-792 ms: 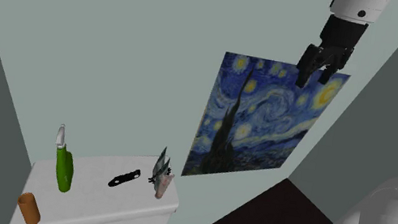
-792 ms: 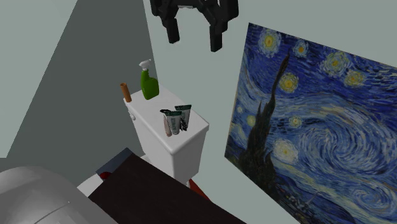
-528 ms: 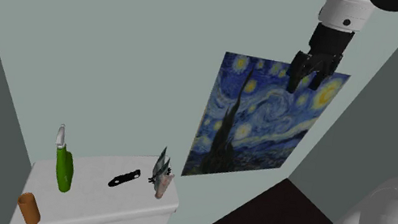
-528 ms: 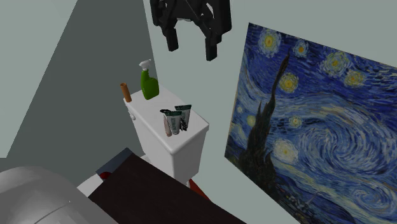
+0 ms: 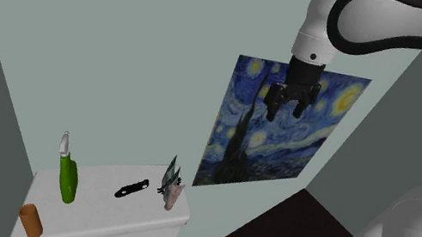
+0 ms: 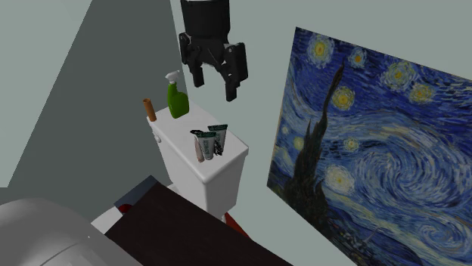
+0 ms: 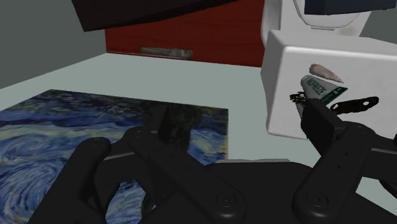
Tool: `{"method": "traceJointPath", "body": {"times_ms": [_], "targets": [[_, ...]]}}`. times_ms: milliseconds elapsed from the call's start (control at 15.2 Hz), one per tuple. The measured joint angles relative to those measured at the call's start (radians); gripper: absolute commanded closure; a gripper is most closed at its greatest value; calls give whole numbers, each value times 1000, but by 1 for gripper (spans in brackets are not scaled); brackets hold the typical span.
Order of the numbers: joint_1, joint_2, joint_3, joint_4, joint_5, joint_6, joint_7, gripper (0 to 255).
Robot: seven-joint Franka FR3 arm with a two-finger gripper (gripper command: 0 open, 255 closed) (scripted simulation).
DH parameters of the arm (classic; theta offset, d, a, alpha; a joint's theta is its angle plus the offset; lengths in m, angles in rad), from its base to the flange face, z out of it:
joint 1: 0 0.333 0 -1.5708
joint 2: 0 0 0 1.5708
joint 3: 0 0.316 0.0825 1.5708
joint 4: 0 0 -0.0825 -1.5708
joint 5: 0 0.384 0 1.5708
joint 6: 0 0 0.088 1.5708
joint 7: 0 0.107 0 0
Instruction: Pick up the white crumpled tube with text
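White toilet tank lid (image 5: 100, 206): borne upon it are a green spray bottle (image 5: 67, 176), brown upright cylinder (image 5: 30, 220), flat black item (image 5: 131, 188), and white crumpled tube with green print (image 7: 320, 90).

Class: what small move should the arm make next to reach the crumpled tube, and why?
Probably lower the open black claw toward the shoulder view's lower left, nearer the white crumpled tube with green text on the white toilet tank; it hangs high by the blue starry painting, far from the tube.
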Motion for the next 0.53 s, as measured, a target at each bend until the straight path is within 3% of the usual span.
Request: {"method": "traceJointPath", "body": {"times_ms": [528], "targets": [[15,221,72,-35,61,220,113,0]]}}
